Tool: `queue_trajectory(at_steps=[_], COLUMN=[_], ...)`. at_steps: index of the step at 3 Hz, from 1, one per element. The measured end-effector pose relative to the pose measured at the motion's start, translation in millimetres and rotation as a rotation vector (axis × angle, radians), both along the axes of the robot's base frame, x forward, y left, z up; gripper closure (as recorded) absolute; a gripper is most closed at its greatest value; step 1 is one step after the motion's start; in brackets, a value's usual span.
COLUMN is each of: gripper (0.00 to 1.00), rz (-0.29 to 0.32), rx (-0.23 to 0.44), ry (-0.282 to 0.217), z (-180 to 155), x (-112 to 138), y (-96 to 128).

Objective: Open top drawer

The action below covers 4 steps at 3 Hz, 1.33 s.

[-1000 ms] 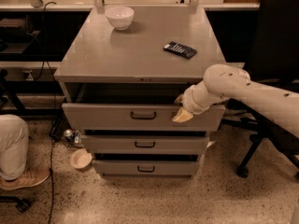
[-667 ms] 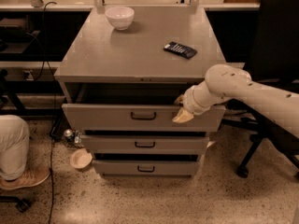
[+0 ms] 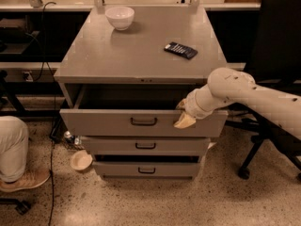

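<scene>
- Already partly out, the top drawer juts beneath the front edge of the worktop.
- The pincer sits at its front rim, below the front right corner; gripping or not, I cannot tell.
- Likely stiff, heavy metal; the central handle suits pulling.

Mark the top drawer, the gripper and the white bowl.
top drawer (image 3: 101, 122): camera view, front panel left of handle.
gripper (image 3: 183, 114): camera view, its tip, at drawer front's right part.
white bowl (image 3: 120, 21): camera view, outer wall.
</scene>
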<state>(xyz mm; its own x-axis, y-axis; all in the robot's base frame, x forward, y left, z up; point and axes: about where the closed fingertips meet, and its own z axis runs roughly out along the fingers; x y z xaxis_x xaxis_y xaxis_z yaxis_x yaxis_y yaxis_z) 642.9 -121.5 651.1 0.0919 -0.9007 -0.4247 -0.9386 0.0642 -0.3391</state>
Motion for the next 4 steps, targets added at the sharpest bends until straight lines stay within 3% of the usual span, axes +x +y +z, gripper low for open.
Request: queue_trajectory(at_steps=[3, 4], gripper=[1.00, 1.00], rz=[-0.016, -0.046], rx=[0.006, 0.008], ry=[0.007, 0.022], z=[-1, -1], x=[-17, -41], y=[2, 3])
